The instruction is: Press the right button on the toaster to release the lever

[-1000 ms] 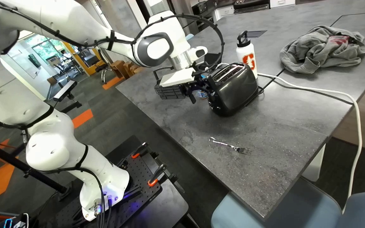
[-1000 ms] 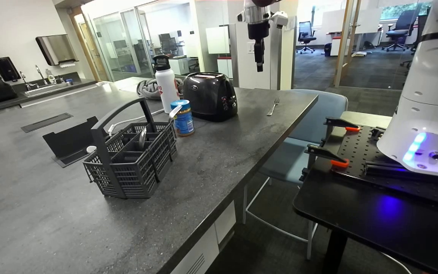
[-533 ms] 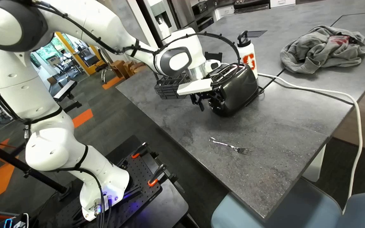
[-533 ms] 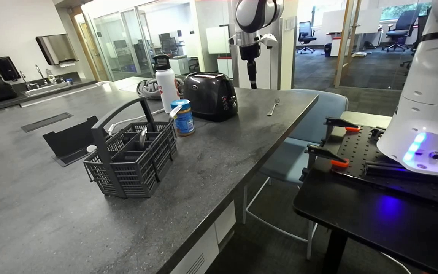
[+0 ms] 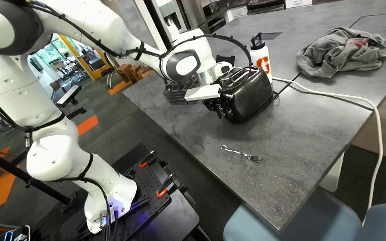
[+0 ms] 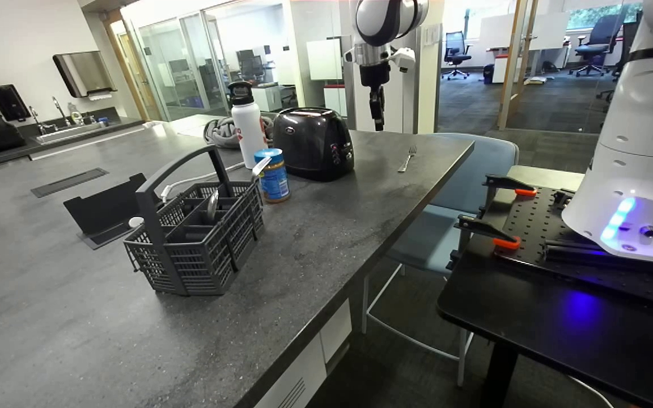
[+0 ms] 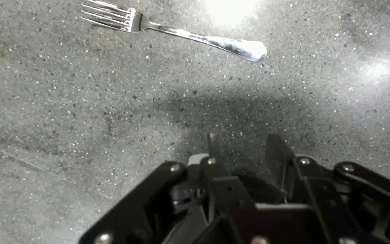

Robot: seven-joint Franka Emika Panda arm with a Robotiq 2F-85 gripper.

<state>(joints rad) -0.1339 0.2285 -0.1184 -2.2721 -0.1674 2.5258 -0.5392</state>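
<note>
In the wrist view the gripper [image 7: 244, 144] comes in from six o'clock with its fingers [image 7: 279, 150] spread apart, bare table [image 7: 80, 112] showing in the gap; its nearer parts are blurred. A fork [image 7: 181, 33] lies at eleven o'clock from the fingertips, its tines reaching the top edge.

The toaster [image 5: 255, 95] stands upright near the middle of an exterior view, where the gripper overlaps its eight o'clock end. Dark lies against dark there, so the two outlines are hard to part and most of that end is covered. A bottle [image 5: 260, 58] stands at one o'clock from the toaster, its lower part partly hidden behind it. A crumpled towel [image 5: 340, 53] lies well apart at two o'clock, and a white cord [image 5: 381, 142] hangs past the table edge at four o'clock.

In an exterior view the buttons [image 6: 335, 153] show on the toaster's three o'clock side, too small to tell apart. There the gripper hangs between two and three o'clock from the toaster, a gap showing between them, and its fingers merge into one narrow shape. A jar [image 6: 274, 184] stands just beside the toaster between seven and eight o'clock, crossed by a pale handle [image 6: 261, 166] near the basket [image 6: 199, 269]. The top edge cuts off the arm [image 6: 386, 22].
</note>
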